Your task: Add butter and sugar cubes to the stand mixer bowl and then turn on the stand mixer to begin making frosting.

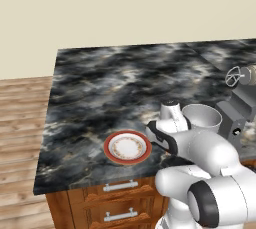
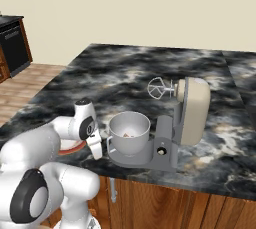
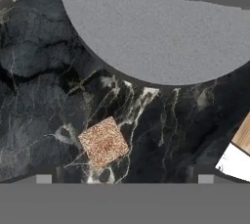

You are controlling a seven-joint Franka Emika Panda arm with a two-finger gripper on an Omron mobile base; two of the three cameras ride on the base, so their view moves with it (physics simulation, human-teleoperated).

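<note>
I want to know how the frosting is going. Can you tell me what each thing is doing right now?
Shiny silver metal bowl with a handle: upright on the mixer base, something small and tan inside.
Grey stand mixer with beige head: head tilted back, wire whisk lifted clear of the bowl.
Tan speckled sugar cube: lying on the black marble counter, beside the mixer's base.
Red-rimmed white plate: flat on the counter.
Robot fingers: open, holding nothing, above the cube.
</note>
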